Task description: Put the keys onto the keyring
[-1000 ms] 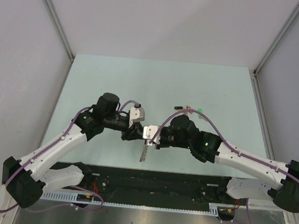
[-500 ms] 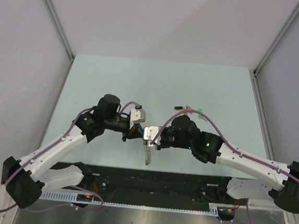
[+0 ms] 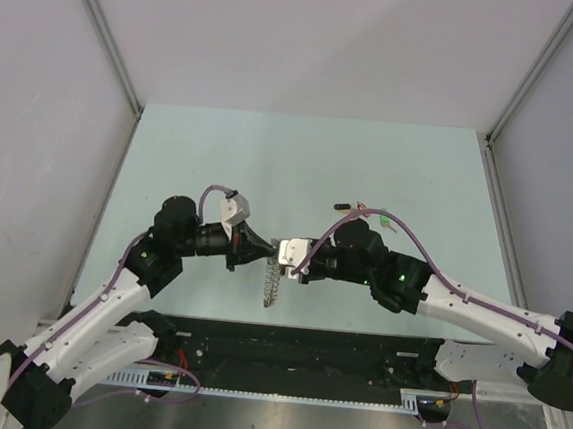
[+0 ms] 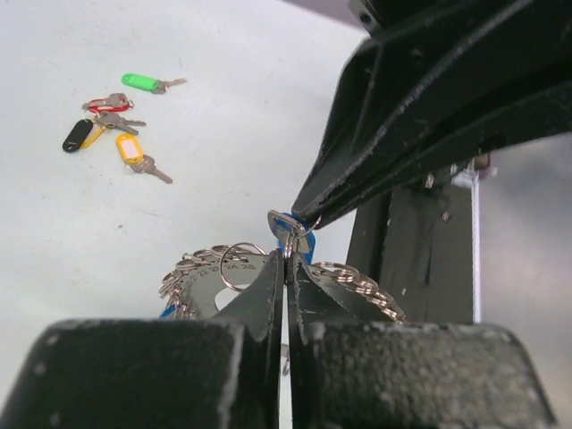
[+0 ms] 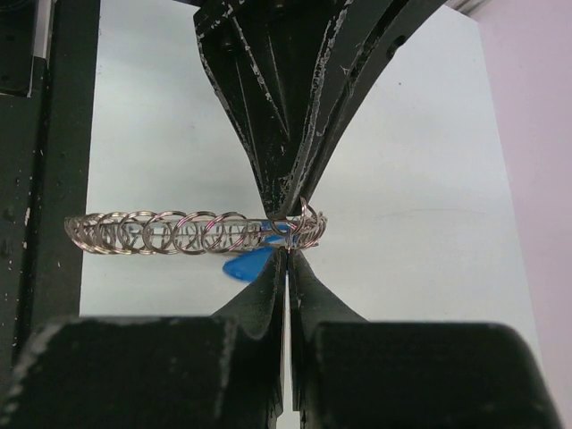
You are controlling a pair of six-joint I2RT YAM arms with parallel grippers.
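Note:
The keyring (image 3: 272, 286) hangs between my two grippers; it also shows edge-on in the right wrist view (image 5: 170, 232) and at a slant in the left wrist view (image 4: 201, 268). A blue key (image 4: 292, 239) sits at its rim and also shows in the right wrist view (image 5: 246, 265). My left gripper (image 3: 255, 251) (image 4: 287, 261) is shut, pinching at the blue key. My right gripper (image 3: 283, 257) (image 5: 287, 252) is shut on a loop of the keyring, tip to tip with the left. Green (image 4: 138, 81), red (image 4: 107, 103), black (image 4: 76, 134) and yellow (image 4: 130, 147) keys lie on the table.
The loose keys lie in a small cluster on the pale green table (image 3: 272, 153), behind the right wrist (image 3: 362, 213). Grey walls close in the table on three sides. A black rail with cables (image 3: 284, 360) runs along the near edge.
My left arm has drawn back to the left and turned, with its fingertips still at the ring. The hanging keyring swung slightly. The right arm has barely moved.

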